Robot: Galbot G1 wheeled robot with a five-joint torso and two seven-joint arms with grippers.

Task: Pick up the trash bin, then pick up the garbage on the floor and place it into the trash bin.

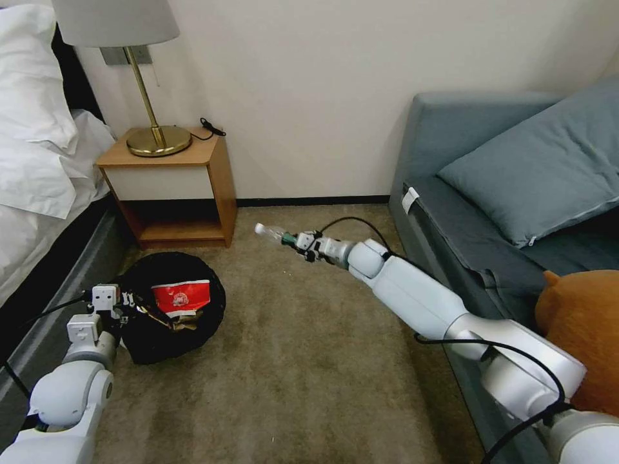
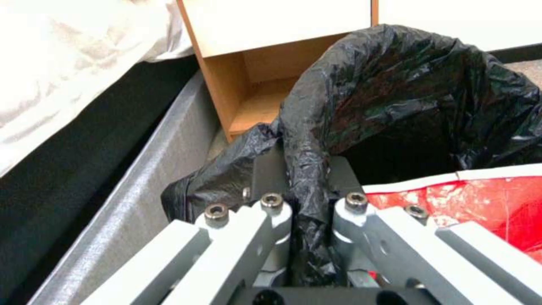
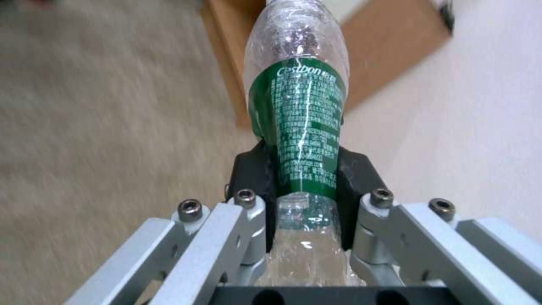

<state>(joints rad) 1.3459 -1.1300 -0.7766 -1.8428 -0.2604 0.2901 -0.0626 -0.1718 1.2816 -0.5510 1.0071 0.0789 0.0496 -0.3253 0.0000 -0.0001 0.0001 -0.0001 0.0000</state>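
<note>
Clear plastic bottle (image 3: 296, 101) with a green label is clamped between the dark pads (image 3: 251, 173) of the right gripper (image 1: 298, 241), jaws closed on the label's lower part. The bottle sticks out forward past the fingertips, cap end pointing toward the nightstand (image 1: 174, 187). It hangs above the tan carpet (image 1: 309, 361), right arm stretched out from the sofa (image 1: 464, 193) side, with the bottle well apart from the trash bin (image 1: 213, 303).

Left gripper (image 1: 132, 303) is clenched on the near rim of the trash bin; the left wrist view shows its pads (image 2: 268, 169) pinching a fold of the crinkly black bag (image 2: 406, 93) between them. Whether the bin is lifted or resting on the carpet is not clear. Inside it lies a crushed red-and-white carton (image 1: 182, 298), with gold-brown wrapper scraps (image 1: 187, 320) next to it near the gripper.

The bin sits between the bed (image 1: 39, 161) and open carpet, just in front of the nightstand. A brass lamp (image 1: 151, 122) stands on the nightstand top.
</note>
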